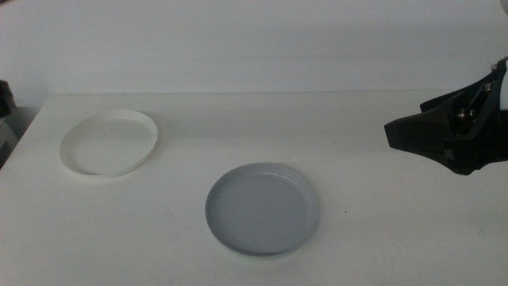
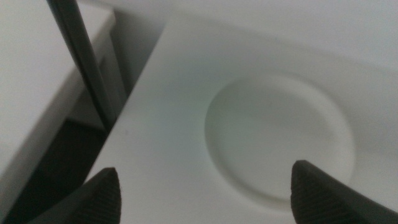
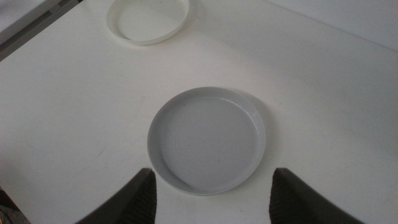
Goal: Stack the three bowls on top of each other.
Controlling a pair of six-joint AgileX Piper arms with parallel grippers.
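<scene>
Two of the bowls show. A white bowl [image 1: 109, 143] [image 3: 148, 20] sits at the table's far left. A light grey bowl [image 1: 262, 208] [image 3: 206, 140] lies near the front middle; a thin second rim line shows along its near edge, and I cannot tell whether another dish lies under it. My right gripper [image 1: 405, 133] [image 3: 214, 186] hovers open at the right side of the table, above and apart from the grey bowl, holding nothing. My left gripper [image 2: 205, 186] is open to the left of the white bowl [image 2: 280, 140], near the table's left edge, and is out of the middle view.
The white table [image 1: 381, 230] runs to a pale wall at the back. Past its left edge stand a dark pole [image 2: 81, 56] and a lower white surface [image 2: 37, 74]. A dark object [image 1: 5, 99] shows at the far left.
</scene>
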